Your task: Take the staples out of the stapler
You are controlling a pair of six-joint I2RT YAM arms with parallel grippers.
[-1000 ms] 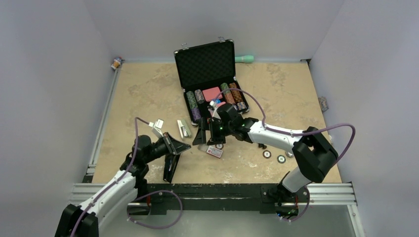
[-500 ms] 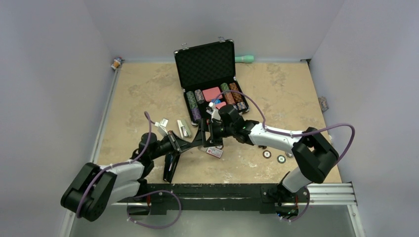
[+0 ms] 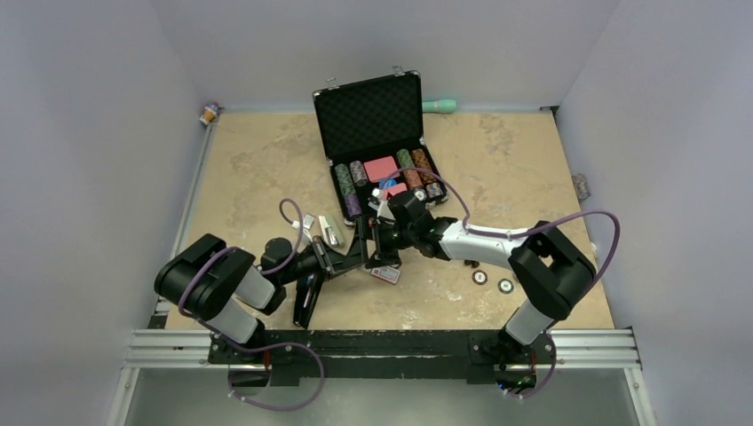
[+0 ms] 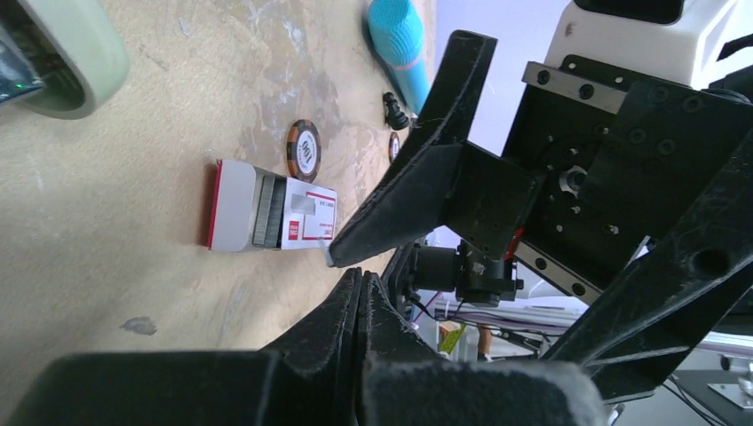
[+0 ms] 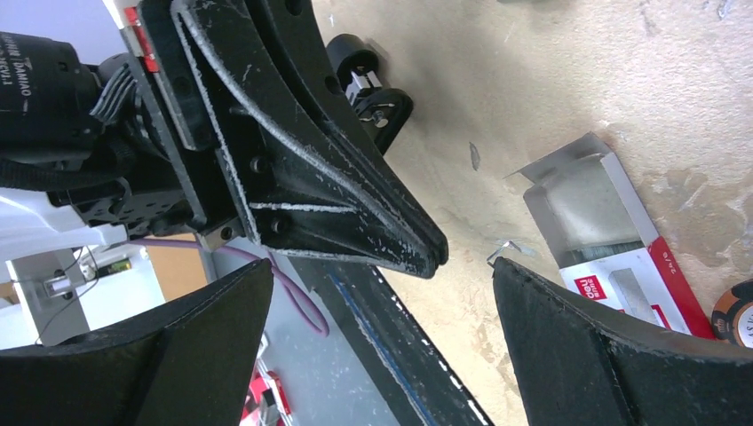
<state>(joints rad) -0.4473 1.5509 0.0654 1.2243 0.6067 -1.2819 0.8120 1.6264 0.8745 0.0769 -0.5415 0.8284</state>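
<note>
Our left gripper (image 4: 360, 288) has its jaws pressed fully together; whether a sliver of staples is pinched at the tip we cannot tell. That tip sits between the jaws of our right gripper (image 3: 372, 241), which gape at their widest and hold nothing. A small silvery scrap (image 5: 500, 251) clings to one right fingertip, above the desk (image 3: 533, 177) beside the opened staple box (image 4: 266, 209). The stapler (image 3: 330, 230) lies apart, behind the left jaws, seemingly hinged open. We judge that our left gripper is working at that scrap. Next we should check the magazine for any strip left.
</note>
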